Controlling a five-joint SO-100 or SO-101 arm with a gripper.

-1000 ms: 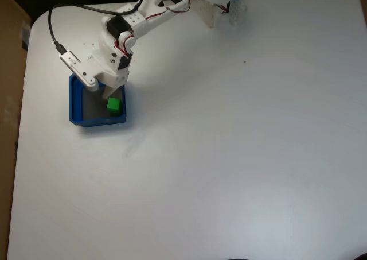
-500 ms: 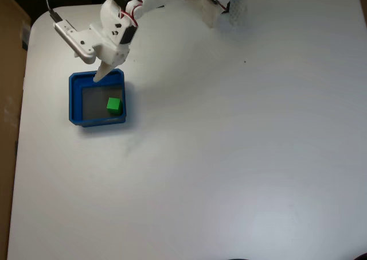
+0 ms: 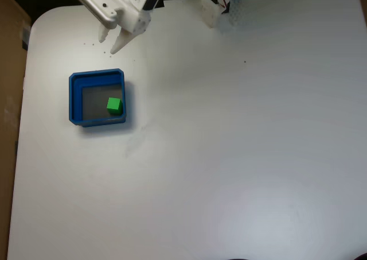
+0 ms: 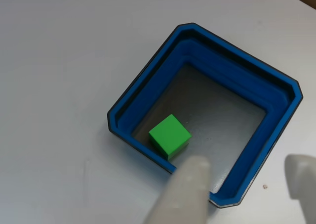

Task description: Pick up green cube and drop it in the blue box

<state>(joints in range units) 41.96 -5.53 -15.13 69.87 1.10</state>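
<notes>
The small bright green cube (image 3: pixel 114 105) rests on the grey floor of the shallow square blue plastic box (image 3: pixel 74 99), toward its 4 o'clock corner; the white two-finger gripper (image 3: pixel 109 46), open and empty at the box's 12 o'clock, should retreat without snagging a wall.
</notes>
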